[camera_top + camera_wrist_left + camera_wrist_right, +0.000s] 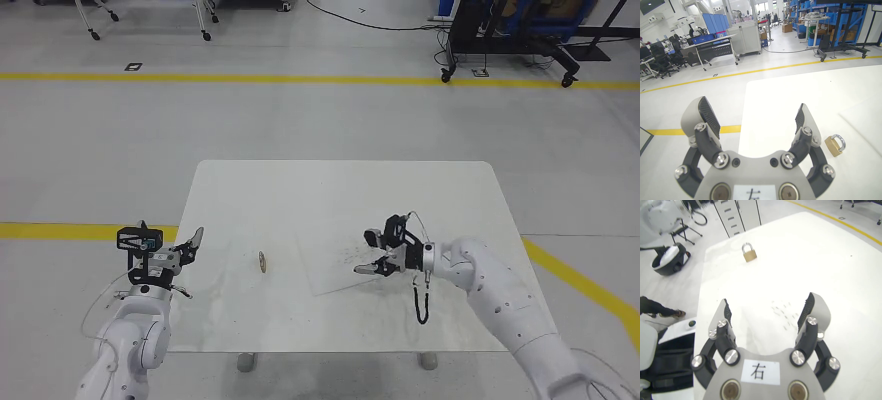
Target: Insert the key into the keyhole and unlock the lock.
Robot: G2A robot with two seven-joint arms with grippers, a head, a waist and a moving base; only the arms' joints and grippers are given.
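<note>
Both grippers hold their jaws apart, with nothing between them. At the edge of the table (340, 190), the left gripper (753, 108) has the brass lock (834, 145) well off to its right. The right gripper (768, 300) faces the lock, which lies well ahead of its jaws.

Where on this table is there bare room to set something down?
The far half of the table is bare from edge to edge. Nearer, the padlock sits between the left end effector and the right end effector, so that near strip is the crowded part.
</note>
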